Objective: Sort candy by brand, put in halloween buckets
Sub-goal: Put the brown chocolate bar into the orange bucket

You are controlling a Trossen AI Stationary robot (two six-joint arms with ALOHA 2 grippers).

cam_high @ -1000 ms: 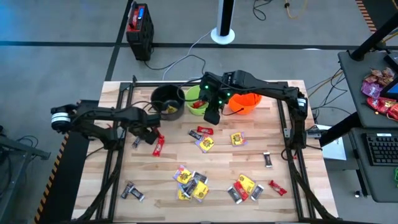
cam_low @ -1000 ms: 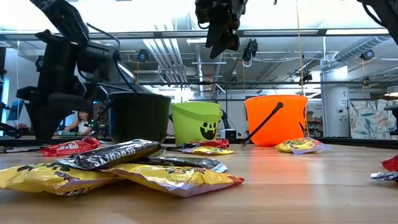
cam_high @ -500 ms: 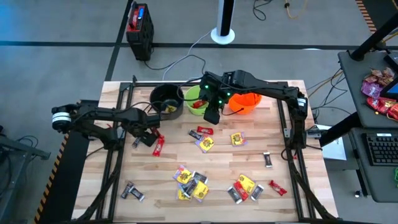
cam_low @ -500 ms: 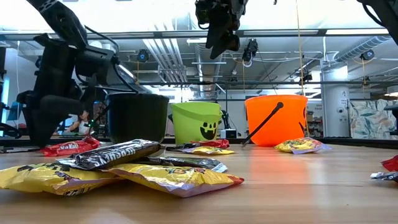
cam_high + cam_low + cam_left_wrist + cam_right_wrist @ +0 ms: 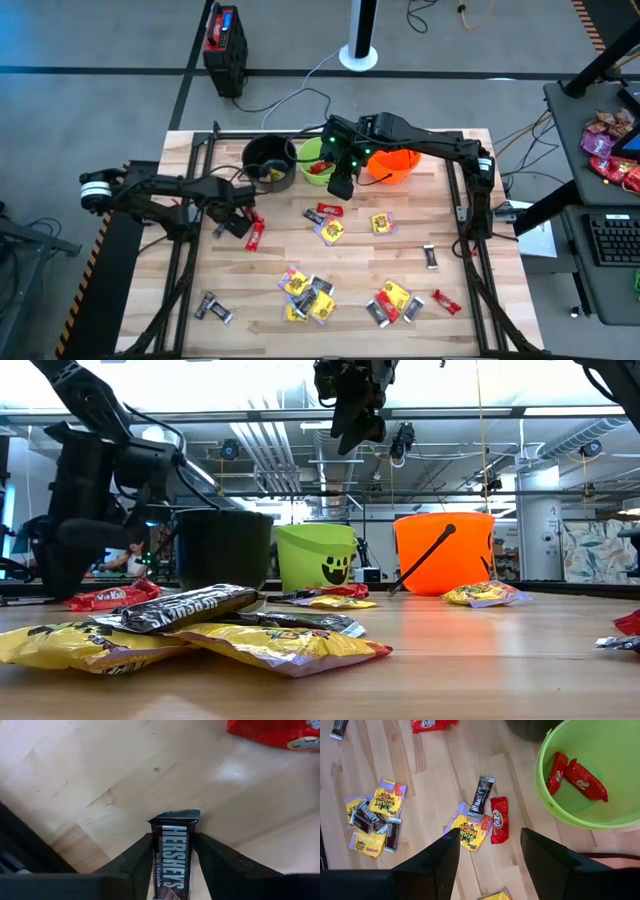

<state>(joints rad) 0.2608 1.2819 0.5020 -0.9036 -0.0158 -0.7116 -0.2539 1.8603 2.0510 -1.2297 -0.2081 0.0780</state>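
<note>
Left gripper (image 5: pixel 172 857) closing on a Hershey's bar (image 5: pixel 172 855); right gripper (image 5: pixel 487 847) idle, fingers spread, nothing between them.

Bar stands lengthwise between the left fingers (image 5: pixel 134 862), both near its sides, tip poking beyond the fingertips over bare table (image 5: pixel 90 780); a red bar (image 5: pixel 275 732) lies well beyond. Judged step: pickup of a dark bar. Next: lift, carry to the black bucket (image 5: pixel 268 160), release above its rim. The green bucket (image 5: pixel 585 775), off the right fingers' outer side, holds red bars.

left pincer (image 5: pixel 172 851) shifted slightly left, closing on Hershey's bar (image 5: pixel 171 860)
</note>
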